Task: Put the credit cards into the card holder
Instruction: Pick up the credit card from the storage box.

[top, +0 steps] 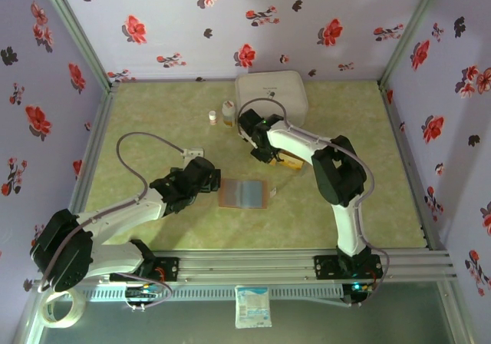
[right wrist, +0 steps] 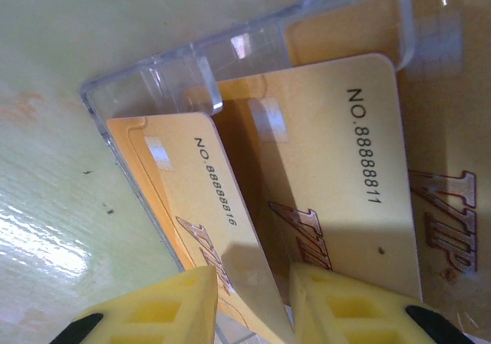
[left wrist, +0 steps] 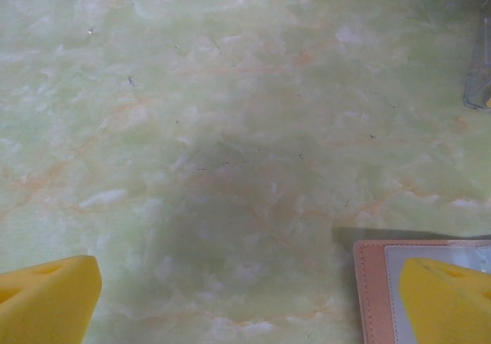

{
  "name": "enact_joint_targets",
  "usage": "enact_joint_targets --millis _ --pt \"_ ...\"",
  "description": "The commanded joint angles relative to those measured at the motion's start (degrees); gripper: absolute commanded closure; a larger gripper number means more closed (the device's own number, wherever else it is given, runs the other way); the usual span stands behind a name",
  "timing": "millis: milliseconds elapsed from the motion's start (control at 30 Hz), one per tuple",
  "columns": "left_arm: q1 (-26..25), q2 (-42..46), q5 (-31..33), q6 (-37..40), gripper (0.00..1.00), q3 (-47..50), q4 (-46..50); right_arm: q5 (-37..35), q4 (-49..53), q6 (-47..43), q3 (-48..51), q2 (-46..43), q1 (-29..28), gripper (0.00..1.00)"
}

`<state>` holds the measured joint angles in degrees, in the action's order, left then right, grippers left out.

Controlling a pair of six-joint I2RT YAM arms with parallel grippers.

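Left fingers point(left wrist: 46, 298) spread wide at card holder point(top: 243, 193); right fingers point(right wrist: 349, 305) straddled credit card point(right wrist: 207, 198) in clear rack point(right wrist: 146, 79), grip we couldn't tell; white case point(top: 270, 92) upper centre.

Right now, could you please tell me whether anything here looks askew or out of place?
One credit card in the clear rack stands skewed against the card behind it, its lower end between the fingers of the right pincer. The card holder lies open, flat; nothing else.
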<state>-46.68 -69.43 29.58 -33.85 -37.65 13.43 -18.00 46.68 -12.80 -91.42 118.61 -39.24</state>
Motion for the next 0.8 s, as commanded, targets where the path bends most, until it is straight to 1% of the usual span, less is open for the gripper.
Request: enact_joint_targets --millis 0,367,633,767 --pt "0.52 -0.45 1.65 0.91 0.0 -0.65 0.65 1.85 2.18 1.38 -0.36 -0.76 0.22 0.7" --pt "0.52 -1.93 1.45 0.96 0.0 -1.4 0.63 4.16 2.56 0.5 0.62 -3.46 -0.13 0.82" --pt "0.53 -2.69 1.28 0.98 0.0 -1.82 0.72 4.45 2.98 -0.42 0.26 -3.31 -0.13 0.84" --pt "0.53 -2.88 1.22 1.16 0.0 -2.04 0.96 5.36 3.43 -1.88 -0.32 -2.8 -0.13 0.91"
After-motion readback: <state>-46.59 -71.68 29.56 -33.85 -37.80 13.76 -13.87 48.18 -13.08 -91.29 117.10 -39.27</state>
